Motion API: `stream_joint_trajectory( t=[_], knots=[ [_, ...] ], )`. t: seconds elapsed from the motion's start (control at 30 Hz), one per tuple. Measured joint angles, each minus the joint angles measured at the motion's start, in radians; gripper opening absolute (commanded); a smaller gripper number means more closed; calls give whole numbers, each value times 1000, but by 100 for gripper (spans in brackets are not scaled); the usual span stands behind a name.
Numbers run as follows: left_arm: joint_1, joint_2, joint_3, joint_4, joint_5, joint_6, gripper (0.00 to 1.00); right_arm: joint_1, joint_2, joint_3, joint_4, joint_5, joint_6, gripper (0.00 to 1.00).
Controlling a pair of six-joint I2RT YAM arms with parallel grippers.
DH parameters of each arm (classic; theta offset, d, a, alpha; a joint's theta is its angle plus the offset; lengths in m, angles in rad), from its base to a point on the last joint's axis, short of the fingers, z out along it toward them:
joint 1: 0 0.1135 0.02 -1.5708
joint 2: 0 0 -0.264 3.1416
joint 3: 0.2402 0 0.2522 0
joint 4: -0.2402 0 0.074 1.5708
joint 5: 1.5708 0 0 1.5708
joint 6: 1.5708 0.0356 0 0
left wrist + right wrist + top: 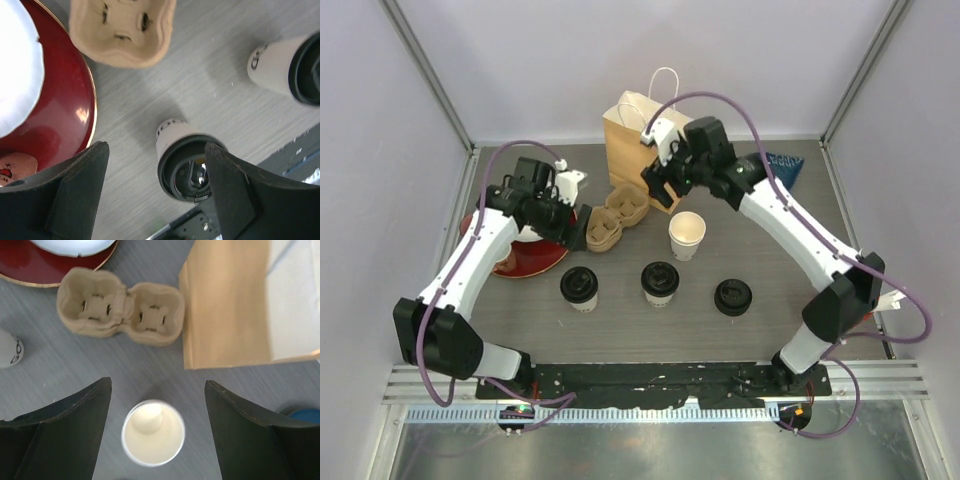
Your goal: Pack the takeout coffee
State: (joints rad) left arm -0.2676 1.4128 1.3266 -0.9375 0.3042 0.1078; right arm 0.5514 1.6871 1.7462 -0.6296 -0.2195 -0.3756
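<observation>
Both arms reach over the far half of the table, and neither carries anything. Your left gripper [156, 149] has its jaws spread wide by the plate. Your right gripper [157, 385] is spread just as wide, in front of the bag. In the left wrist view a lidded cup shows between the fingers, but it stands on the table beyond them and is not gripped.

The paper bag [632, 145] stands upright at the back. You cannot tell from these views whether anything is inside it. The red plate [515, 262] on the left looks to play no part in the task.

The pulp carrier [615, 215] lies just in front of the bag, and the right wrist view shows both its wells empty.

The coffee itself is in the near row. The left lidded cup [579, 288] and the middle lidded cup [660, 283] stand upright on the bare table, apart from each other and short of the carrier.

An unlidded cup [687, 235] sits between the carrier and that row, under your right gripper. A loose black lid [733, 297] ends the row on the right.

By my reading you have not started packing. Both lidded cups have yet to be picked up, seated in the carrier wells and got to the bag.
</observation>
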Motion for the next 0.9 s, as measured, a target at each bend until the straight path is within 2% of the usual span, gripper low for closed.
stream_joint_trajectory(
  t=[0.13, 0.2, 0.3, 0.33, 0.4, 0.5, 0.63, 0.9],
  knots=[
    [-18, -49, -45, -63, 11, 74, 84, 174, -154, -183, 8, 111, 20, 81],
    [-39, -80, -62, -106, 10, 109, 84, 278, -232, -270, 6, 129, 42, 79],
    [-80, -118, -65, -163, 7, 138, 88, 365, -322, -364, 5, 132, 87, 79],
    [-101, -131, -67, -175, 2, 144, 89, 376, -346, -388, 5, 137, 102, 79],
    [-143, -157, -89, -182, -15, 156, 99, 393, -375, -427, 6, 159, 131, 82],
    [-185, -176, -145, -181, -40, 164, 100, 422, -370, -474, 8, 212, 167, 86],
    [-193, -175, -200, -170, -63, 166, 100, 441, -326, -542, 20, 269, 196, 86],
    [-237, -172, -262, -101, -86, 171, 100, 444, -277, -620, 66, 320, 225, 75]
  ],
)
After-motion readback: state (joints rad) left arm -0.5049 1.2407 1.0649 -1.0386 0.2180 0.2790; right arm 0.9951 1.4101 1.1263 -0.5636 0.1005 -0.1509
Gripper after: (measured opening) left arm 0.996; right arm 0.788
